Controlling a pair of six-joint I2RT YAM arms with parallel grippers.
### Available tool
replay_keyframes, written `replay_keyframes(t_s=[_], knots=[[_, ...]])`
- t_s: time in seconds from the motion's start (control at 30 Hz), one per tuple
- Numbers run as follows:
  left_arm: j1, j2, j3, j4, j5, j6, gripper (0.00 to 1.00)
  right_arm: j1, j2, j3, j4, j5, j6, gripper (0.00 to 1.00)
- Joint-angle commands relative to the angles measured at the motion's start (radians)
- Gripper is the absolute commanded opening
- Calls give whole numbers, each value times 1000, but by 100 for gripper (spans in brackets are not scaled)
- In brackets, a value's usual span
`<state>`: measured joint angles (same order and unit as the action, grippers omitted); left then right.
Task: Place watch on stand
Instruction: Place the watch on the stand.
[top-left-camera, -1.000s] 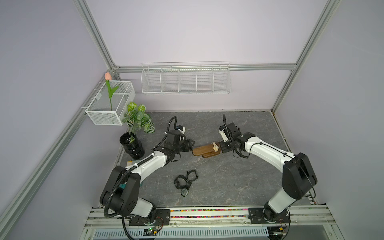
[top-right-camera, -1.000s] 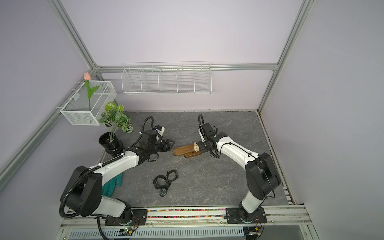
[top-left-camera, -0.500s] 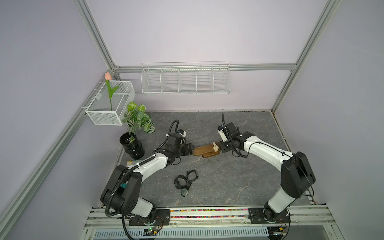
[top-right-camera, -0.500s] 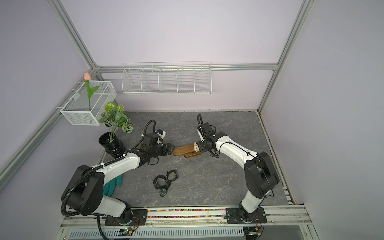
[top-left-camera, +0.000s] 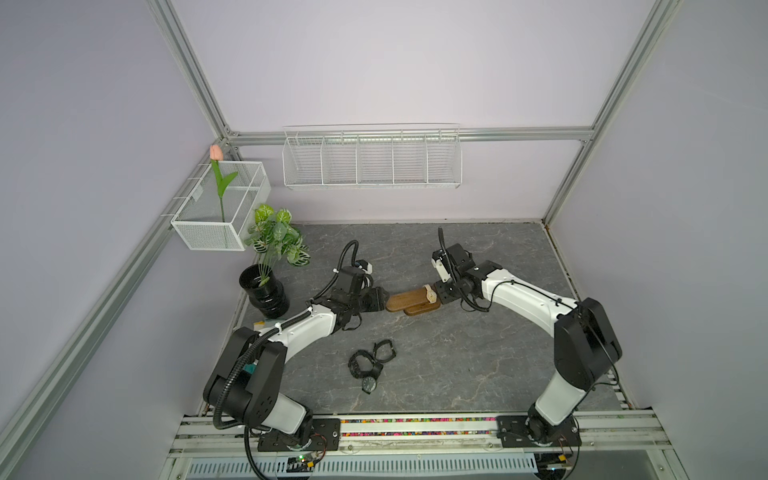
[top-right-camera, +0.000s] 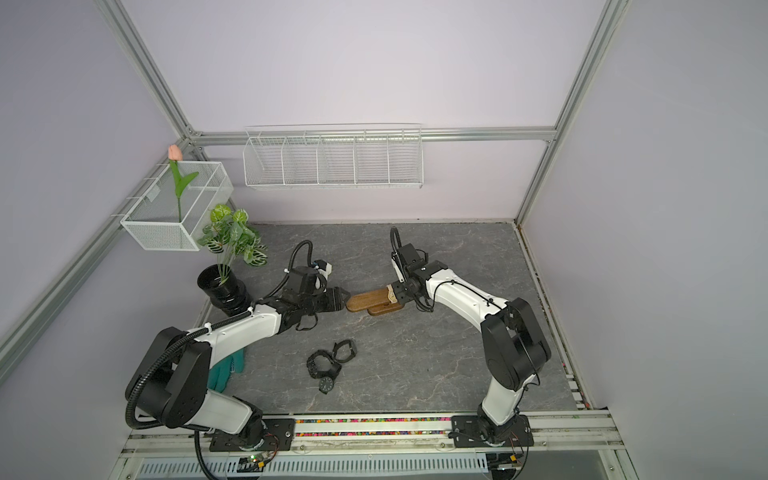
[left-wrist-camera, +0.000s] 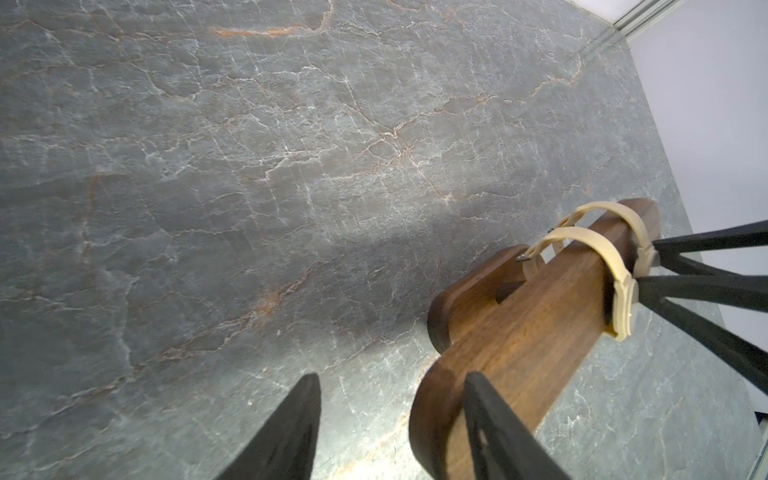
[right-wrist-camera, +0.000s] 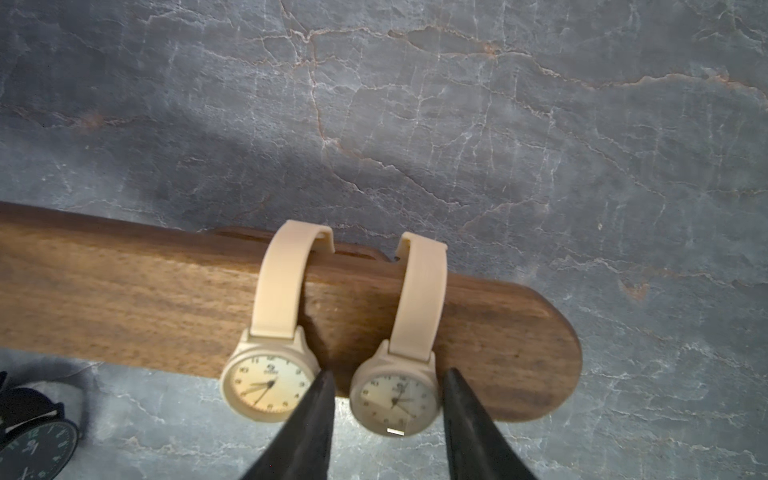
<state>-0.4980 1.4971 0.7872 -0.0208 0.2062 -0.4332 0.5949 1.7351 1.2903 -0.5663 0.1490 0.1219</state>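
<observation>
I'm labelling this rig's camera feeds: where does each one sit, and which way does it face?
Both top views: high up front, looking down on the grey marbled tabletop; left arm and right arm show whole.
Left wrist: behind the left hand, facing one end of the long dark brown wooden stand.
Right wrist: behind the right hand, facing two cream watches.
Shared: wrist views both show stand and watches.
</observation>
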Motion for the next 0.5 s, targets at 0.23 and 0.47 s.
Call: replay_keyframes(t_s=[0.23, 0.47], knots=[[-3, 40, 30, -16, 2, 14, 57, 22, -21, 24, -29, 18, -16, 44], [-2, 8, 32, -47, -30, 17, 56, 21, -92, 2, -46, 85, -7, 45]])
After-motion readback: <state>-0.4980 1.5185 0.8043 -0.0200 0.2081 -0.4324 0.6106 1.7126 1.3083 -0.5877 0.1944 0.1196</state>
